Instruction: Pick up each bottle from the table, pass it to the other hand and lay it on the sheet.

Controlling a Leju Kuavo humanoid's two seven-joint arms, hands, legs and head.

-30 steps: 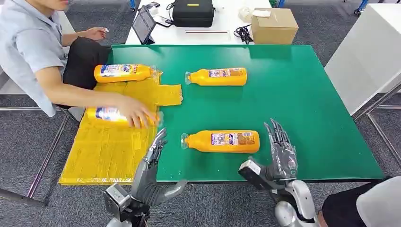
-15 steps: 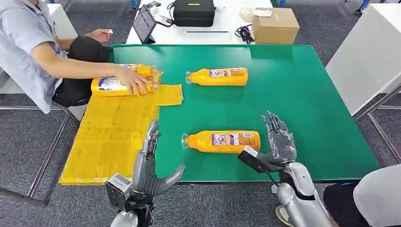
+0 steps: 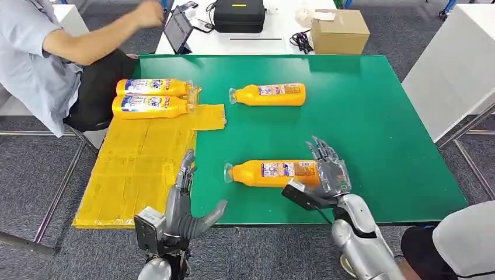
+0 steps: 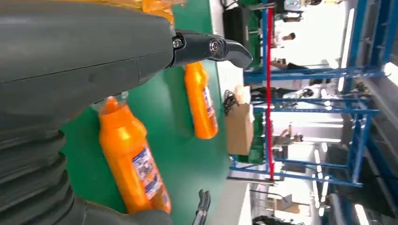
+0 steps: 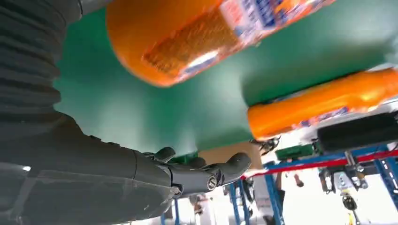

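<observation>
Right hand (image 3: 328,170), fingers spread and empty, has closed in on the near bottle's (image 3: 274,174) base on the table (image 3: 379,116); 2 bottles now on sheet (image 3: 137,169); grasp pending.

Two orange bottles (image 3: 274,174) (image 3: 268,94) lie on the green table (image 3: 373,111), two more (image 3: 153,87) (image 3: 150,107) on the yellow sheet (image 3: 137,169).

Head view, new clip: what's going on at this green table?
The robot's right hand is open at the base end of the near bottle on the green table, not yet gripping it. The left hand waits open by the yellow sheet. Two bottles already lie at the sheet's far end; another bottle lies farther up the table. A seated person has an arm raised.
</observation>
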